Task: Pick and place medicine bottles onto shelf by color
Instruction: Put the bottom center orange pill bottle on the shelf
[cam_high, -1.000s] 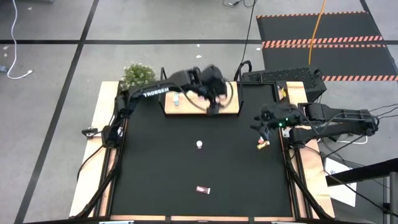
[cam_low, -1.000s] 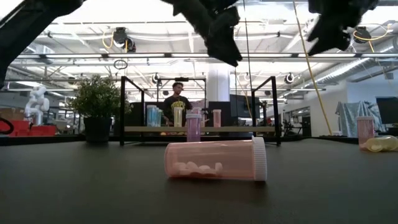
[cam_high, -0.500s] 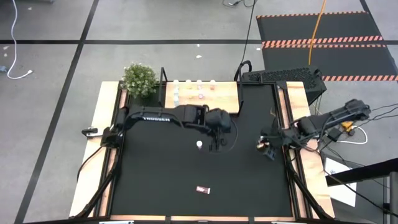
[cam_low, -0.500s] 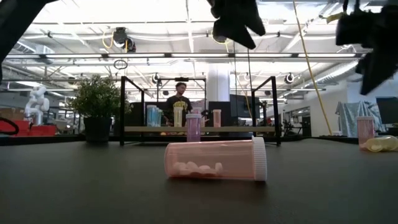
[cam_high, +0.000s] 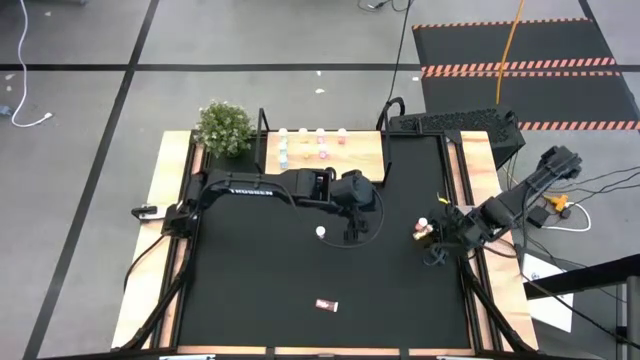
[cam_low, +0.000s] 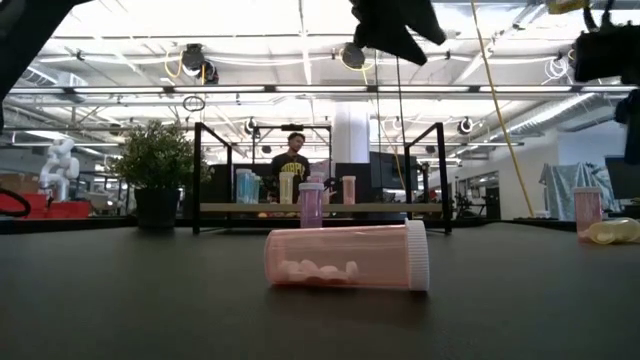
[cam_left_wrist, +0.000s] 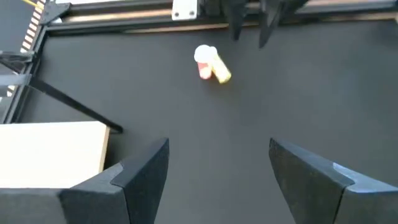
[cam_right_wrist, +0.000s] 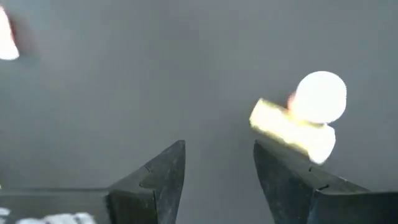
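Note:
Several medicine bottles stand on the shelf (cam_high: 322, 150) at the far edge. On the black table an upright purple bottle (cam_high: 321, 232) stands mid-table and a pink bottle (cam_high: 327, 305) lies on its side nearer the front. Near the right edge a yellow bottle (cam_right_wrist: 283, 129) lies against an upright pink, white-capped bottle (cam_right_wrist: 320, 96). My left gripper (cam_high: 352, 228) hangs open above the table just right of the purple bottle. My right gripper (cam_right_wrist: 217, 180) is open over the table beside the yellow and pink pair, holding nothing.
A green plant (cam_high: 224, 126) stands at the far left corner beside the shelf. Pale wooden strips (cam_high: 172, 250) run along the table's sides. A person (cam_low: 290, 160) stands in the room beyond the shelf. Bare black mat lies at the near left.
My left gripper has swung from over the shelf toward the table's middle, then stayed beside the purple bottle. My right gripper has moved toward the near edge and down, turning as it went, to the yellow and pink bottles at the right.

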